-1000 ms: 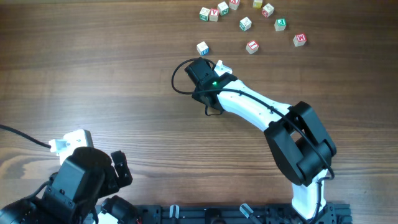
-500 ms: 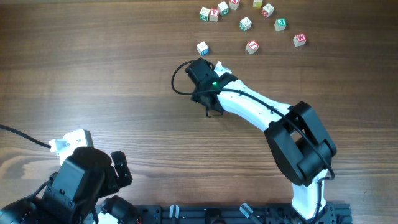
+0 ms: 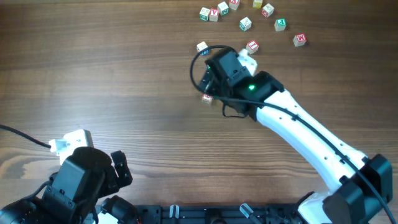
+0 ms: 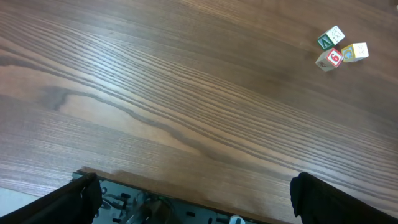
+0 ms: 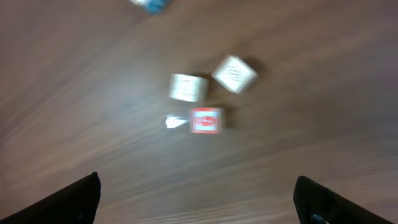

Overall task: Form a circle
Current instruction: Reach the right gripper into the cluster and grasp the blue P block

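Wood-grain table (image 3: 93, 74): letter cubes (image 3: 245, 23) in a loose scatter along the far edge, not a ring; both grippers released.

Right gripper (image 5: 199, 200) hangs over mid-table just short of that scatter, fingers spread to both lower corners of its wrist view with nothing between them. On the wood ahead of it sits a three-cube clump (image 5: 188, 87): two whitish cubes side by side and a red-marked one just beside them, all blurred. A blue-marked cube (image 5: 152, 5) lies apart at the top of that view. Overhead, the arm covers most of this spot and only one cube (image 3: 207, 98) peeks out. Left gripper (image 4: 199, 198) parked at the near left corner, jaws wide, empty. Its view shows a touching trio (image 4: 329, 58) in green, red and yellow; can't tell where on the table.
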Available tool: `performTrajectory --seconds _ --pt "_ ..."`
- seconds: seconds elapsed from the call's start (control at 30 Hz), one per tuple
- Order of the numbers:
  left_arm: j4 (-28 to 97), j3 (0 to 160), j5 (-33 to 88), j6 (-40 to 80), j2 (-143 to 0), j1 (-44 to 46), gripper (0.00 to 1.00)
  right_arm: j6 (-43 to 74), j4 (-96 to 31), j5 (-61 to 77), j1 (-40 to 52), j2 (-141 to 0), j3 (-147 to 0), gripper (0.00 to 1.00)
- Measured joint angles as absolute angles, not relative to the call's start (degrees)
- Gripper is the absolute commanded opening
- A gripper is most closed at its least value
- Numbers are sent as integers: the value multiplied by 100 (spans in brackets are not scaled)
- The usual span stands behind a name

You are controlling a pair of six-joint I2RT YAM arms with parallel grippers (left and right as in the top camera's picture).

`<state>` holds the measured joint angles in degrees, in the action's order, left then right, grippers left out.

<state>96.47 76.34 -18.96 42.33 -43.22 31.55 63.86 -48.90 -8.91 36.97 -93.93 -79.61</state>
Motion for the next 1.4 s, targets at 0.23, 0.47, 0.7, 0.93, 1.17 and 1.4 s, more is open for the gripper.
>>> performTrajectory --seconds 0.23,0.47,0.7,0.93,1.17,1.4 --pt "9647 7634 -1896 4235 -4322 3155 100 7264 -4427 -1175 3332 -10018 -7946 99" --pt "9647 7634 -1896 4233 -4322 3155 100 7966 -4097 -943 3059 -10906 -7946 95" --pt "9647 7634 -1896 4233 -4322 3155 100 8143 -3940 -718 2502 -11310 -7909 91" --pt "9647 7634 -1896 4233 -4322 3155 100 7867 -3395 -207 2504 -11325 -7909 83" --pt "9647 7634 -1896 4235 -4322 3155 100 7819 -3354 189 2504 -11596 -7909 66" --pt "9647 7634 -1896 4235 -4322 3155 100 7728 -3356 259 2504 -11601 -7909 61"
